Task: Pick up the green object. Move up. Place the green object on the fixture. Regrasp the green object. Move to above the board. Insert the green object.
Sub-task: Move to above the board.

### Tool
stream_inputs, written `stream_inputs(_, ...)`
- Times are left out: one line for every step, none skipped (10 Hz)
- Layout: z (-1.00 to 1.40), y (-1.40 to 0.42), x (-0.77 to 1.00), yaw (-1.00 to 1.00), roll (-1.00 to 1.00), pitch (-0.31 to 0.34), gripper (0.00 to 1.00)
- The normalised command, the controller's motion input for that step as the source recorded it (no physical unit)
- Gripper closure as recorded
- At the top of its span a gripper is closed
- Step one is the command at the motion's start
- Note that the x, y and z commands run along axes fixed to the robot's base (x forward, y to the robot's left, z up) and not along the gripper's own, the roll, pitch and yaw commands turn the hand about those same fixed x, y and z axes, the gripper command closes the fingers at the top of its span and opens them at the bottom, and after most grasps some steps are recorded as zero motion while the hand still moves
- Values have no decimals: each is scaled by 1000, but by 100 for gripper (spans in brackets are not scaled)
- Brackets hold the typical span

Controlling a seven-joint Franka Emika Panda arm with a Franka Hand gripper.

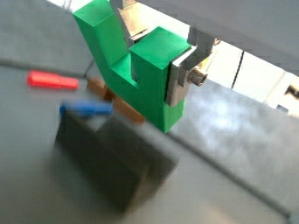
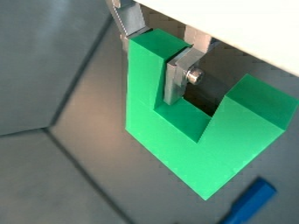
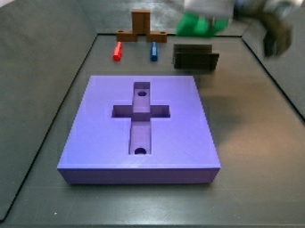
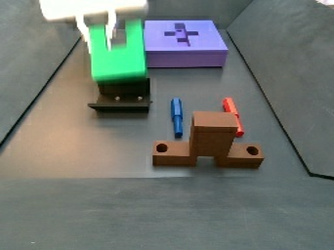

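The gripper [image 2: 177, 77] has the green object [image 2: 198, 122], and in both wrist views you can see how: the silver fingers [image 1: 181, 79] are closed down on one of its two legs, one plate sitting inside the square notch, the other on the outer face. So the jaws stand only as far apart as that leg is thick.

In a side view the green object [image 4: 115, 54] hangs over the fixture [image 4: 117, 100], which sits toward the back of the floor, well apart from the board [image 4: 186, 43]. The piece isn't touching the fixture's walls; there is a gap between them.

Handling? It reads as a rigid, solid block, light enough for a one-leg pinch, with smooth flat faces that could slip or pivot if the hold is off-centre. Flat parallel faces are the place to take it, squarely across a leg or across the body, never on a corner.

The blue peg [image 4: 177, 115], red peg [image 4: 231, 109] and wooden stand [image 4: 209, 142] lie beside the fixture, clear of it.
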Motion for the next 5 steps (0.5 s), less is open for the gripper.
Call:
stream_inputs(1400,7,-43,60,-1,-21,100)
stream_inputs(1400,-15,-39,26,1,-4,100)
stream_inputs(1400,-6,-33,15,-7,-7,100)
stream_inputs(1400,-9,-18,1,-7,7,100)
stream_inputs(777,-25,1,-4,-3,30,100)
